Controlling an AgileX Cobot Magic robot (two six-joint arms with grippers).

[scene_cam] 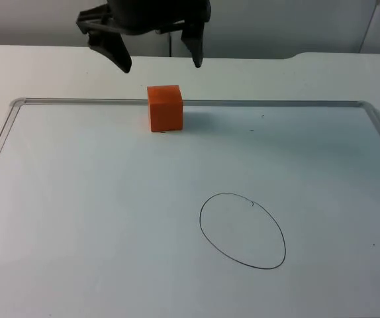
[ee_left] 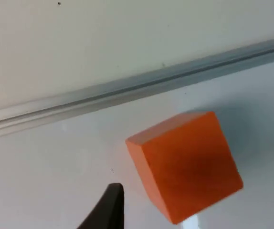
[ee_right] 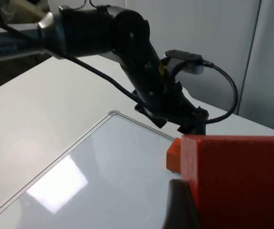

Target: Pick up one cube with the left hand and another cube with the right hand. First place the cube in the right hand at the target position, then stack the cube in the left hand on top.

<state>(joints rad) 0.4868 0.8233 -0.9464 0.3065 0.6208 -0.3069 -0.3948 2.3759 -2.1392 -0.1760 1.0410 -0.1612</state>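
An orange cube sits on the whiteboard close to its far rim. My left gripper hangs open just behind and above it, one finger on each side. In the left wrist view the same cube lies beside a black fingertip, untouched. A second orange cube is held up close in my right gripper, which is shut on it. From there I see the left arm over the first cube. A hand-drawn oval marks the board's near right.
The whiteboard has a raised metal rim along its far edge and sides. White table top runs behind it to the grey partition wall.
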